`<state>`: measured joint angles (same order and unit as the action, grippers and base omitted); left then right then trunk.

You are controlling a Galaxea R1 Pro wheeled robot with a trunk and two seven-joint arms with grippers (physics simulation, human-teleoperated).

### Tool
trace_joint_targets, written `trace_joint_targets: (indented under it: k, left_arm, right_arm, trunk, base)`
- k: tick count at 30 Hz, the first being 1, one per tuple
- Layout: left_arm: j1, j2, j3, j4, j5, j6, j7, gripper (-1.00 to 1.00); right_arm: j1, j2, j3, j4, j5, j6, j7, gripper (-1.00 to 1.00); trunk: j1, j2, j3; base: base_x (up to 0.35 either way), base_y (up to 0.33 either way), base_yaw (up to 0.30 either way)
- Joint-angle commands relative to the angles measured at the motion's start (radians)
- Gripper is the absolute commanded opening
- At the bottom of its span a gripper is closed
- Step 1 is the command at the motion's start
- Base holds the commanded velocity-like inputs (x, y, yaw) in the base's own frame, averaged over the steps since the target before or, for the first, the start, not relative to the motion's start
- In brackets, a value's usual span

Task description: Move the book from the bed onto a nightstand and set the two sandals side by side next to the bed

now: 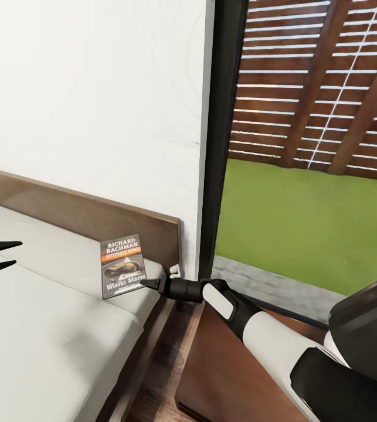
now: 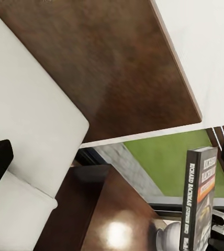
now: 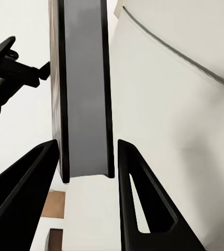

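- the book point(image 1: 124, 265) is held upright in the air over the far right corner of the bed point(image 1: 47, 316), its cover facing the head camera, with "richard bachman" in white at the top, an orange band under it and "wielki marsz" near the bottom.
- the right gripper point(image 1: 150, 284) reaches in from the right side of the head view and meets the book at its lower right edge; the arm's white and black forearm runs back over the nightstand point(image 1: 229, 381).
- in the right wrist view the book's edge point(image 3: 83, 89) sits between the two black fingers point(image 3: 138, 209); the fingers lie close on either side of it, one touching the cover, the other just beside it, so the gripper is pinching the book.
- the left gripper point(image 1: 3, 255) hangs over the light-grey mattress at the left edge of the head view, well apart from the book, its two pointed fingers spread with nothing between them.
- the left wrist view shows the book point(image 2: 198, 198) from its spine side, upright, with the dark wooden headboard point(image 2: 107, 63) and the glossy nightstand top point(image 2: 117, 230) nearby.
- the nightstand stands just beside the bed, between the bed and the tall black-framed window point(image 1: 223, 135), beyond which lie grass and a slatted wooden fence.
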<state>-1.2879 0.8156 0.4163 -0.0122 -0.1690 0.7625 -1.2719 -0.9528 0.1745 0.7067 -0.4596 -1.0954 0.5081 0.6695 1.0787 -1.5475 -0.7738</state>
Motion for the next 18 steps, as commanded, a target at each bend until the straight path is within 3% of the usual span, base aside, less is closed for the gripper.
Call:
trace_joint_targets:
  k: [1,18]
  left_arm:
    - [-0.001,0.001,0.008,0.0,-0.01,0.009,-0.004,1.0]
    - [-0.001,0.001,0.008,0.0,-0.01,0.009,-0.004,1.0]
  right_arm:
    - [-0.001,0.0,0.006,0.001,-0.009,0.004,0.002,-1.0]
    - [-0.001,0.0,0.02,-0.002,-0.009,0.003,0.004,-1.0]
  trunk:
    - [0.0,0.0,0.0]
    - [0.0,0.0,0.022]
  base:
    - [0.0,0.0,0.0]
    - [0.0,0.0,0.0]
